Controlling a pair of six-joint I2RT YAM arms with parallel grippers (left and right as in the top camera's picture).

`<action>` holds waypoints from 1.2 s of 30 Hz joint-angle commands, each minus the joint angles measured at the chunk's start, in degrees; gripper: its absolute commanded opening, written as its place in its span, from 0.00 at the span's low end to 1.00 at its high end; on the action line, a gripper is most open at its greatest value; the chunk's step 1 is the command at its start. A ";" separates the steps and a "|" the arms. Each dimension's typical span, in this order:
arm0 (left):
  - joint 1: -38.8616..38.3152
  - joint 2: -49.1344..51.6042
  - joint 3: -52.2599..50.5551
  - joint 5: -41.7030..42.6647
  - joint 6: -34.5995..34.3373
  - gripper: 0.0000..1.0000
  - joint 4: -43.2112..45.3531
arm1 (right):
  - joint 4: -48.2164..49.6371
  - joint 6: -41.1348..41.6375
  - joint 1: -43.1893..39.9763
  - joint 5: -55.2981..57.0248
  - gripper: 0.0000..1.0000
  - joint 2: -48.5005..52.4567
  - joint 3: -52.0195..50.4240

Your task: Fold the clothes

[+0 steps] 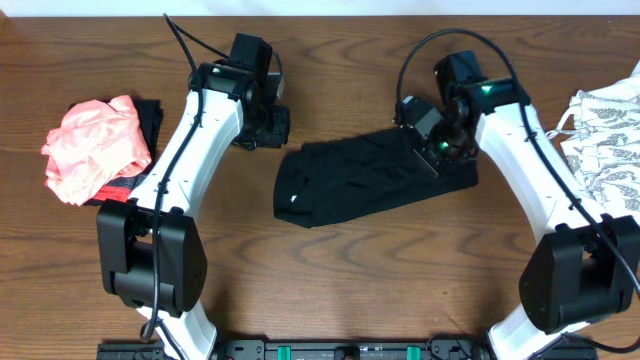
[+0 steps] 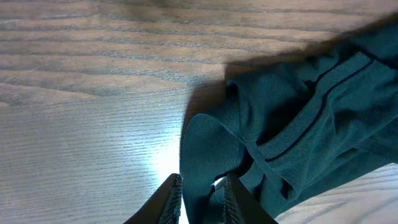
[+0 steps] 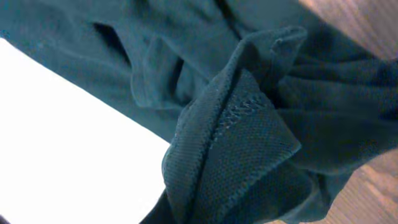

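We see the black garment (image 1: pixel 375 178) lying mid-table; our left gripper (image 2: pixel 198 202) hangs empty near its left edge. Our right gripper (image 1: pixel 440 150) grips its right end.

Garment (image 1: pixel 370 180) mid-table, apparently between two other clothes piles

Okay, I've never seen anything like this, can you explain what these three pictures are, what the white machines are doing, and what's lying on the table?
Two white robot arms sit at a wooden table. One picture looks down from above; the other two come from cameras on each arm's wrist. A black garment lies in the middle, a coral-pink one at one side, a white leaf-patterned one at the other. The left gripper hangs near the black cloth with nothing between its fingers. The right gripper holds the garment's other end; its wrist view is filled with cloth.
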 commanded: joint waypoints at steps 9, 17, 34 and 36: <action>-0.07 0.39 0.11 -0.87 0.57 0.25 -0.57 | -1.09 0.50 0.09 2.05 0.53 2.47 -0.52; -0.07 0.39 0.11 -0.87 0.57 0.25 -0.57 | 3.17 10.95 -2.43 12.13 0.51 2.47 -0.52; -0.07 0.39 0.09 -0.87 0.57 0.24 -0.63 | 8.15 17.62 -2.01 10.27 0.56 8.09 -0.52; -0.07 0.39 0.09 -0.87 0.57 0.25 -0.61 | 9.14 17.59 -1.90 10.16 0.56 9.29 -0.52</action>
